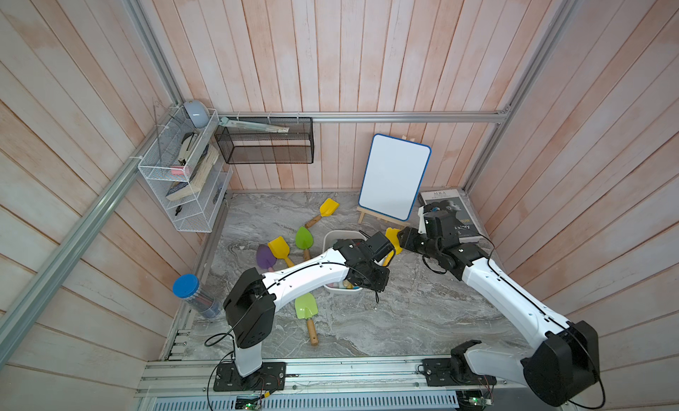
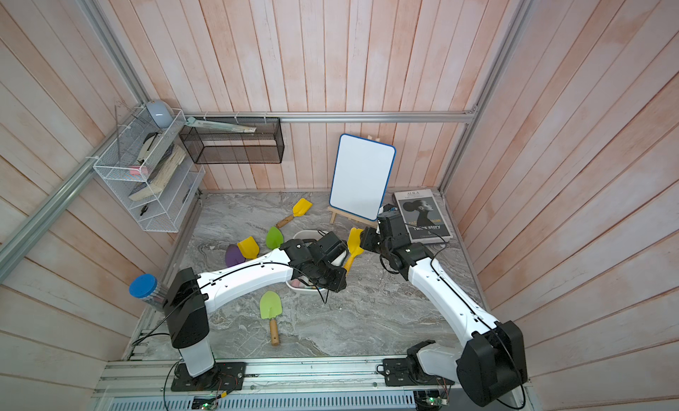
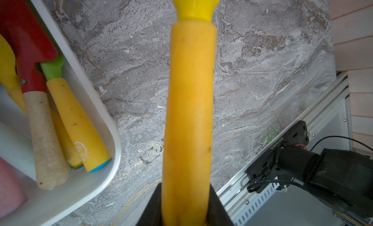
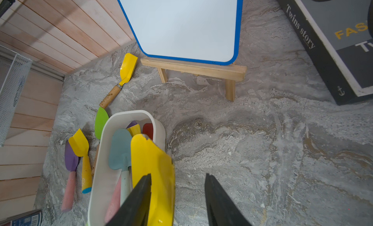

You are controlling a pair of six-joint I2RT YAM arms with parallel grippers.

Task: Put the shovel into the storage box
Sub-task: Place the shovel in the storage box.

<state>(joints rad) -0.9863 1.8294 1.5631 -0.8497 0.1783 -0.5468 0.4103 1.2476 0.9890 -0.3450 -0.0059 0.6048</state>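
Note:
The shovel, yellow with a yellow-orange handle (image 3: 189,103), hangs just right of the storage box. My left gripper (image 3: 185,188) is shut on the handle's end. In both top views the blade (image 1: 392,238) (image 2: 354,240) points toward the right arm. The right gripper (image 4: 178,175) is open around the blade (image 4: 151,164): one finger lies against it and the other stands clear of it. The storage box, a white tub (image 4: 101,154) (image 1: 330,238) (image 3: 96,105), holds several shovels, red, green, yellow and pale blue. My left arm hides most of it from above.
Loose shovels lie left of the tub: yellow (image 1: 328,207), green (image 1: 304,238), yellow (image 1: 279,247), purple (image 1: 265,256); another green one (image 1: 306,306) lies in front. A whiteboard on an easel (image 1: 395,177) and a book (image 1: 452,210) stand behind, and a blue-lidded jar (image 1: 187,286) at the left.

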